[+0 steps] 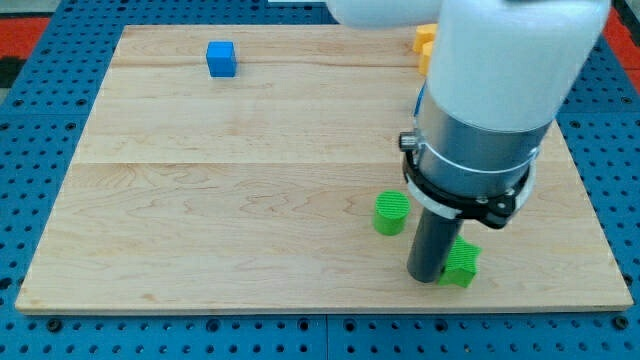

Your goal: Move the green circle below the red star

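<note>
The green circle [391,212] is a short green cylinder on the wooden board [230,200], right of centre near the view's bottom. My tip [425,277] is the lower end of the dark rod, just right of and below the green circle, not touching it. A second green block [463,263], of a star-like shape, sits against the rod's right side. The red star is not visible; the arm's large grey and white body [495,100] hides the board's right part.
A blue cube [221,58] stands near the view's top left. A yellow block [426,44] shows partly at the top, beside the arm. A sliver of something blue [420,100] peeks out at the arm's left edge. A blue pegboard [40,120] surrounds the board.
</note>
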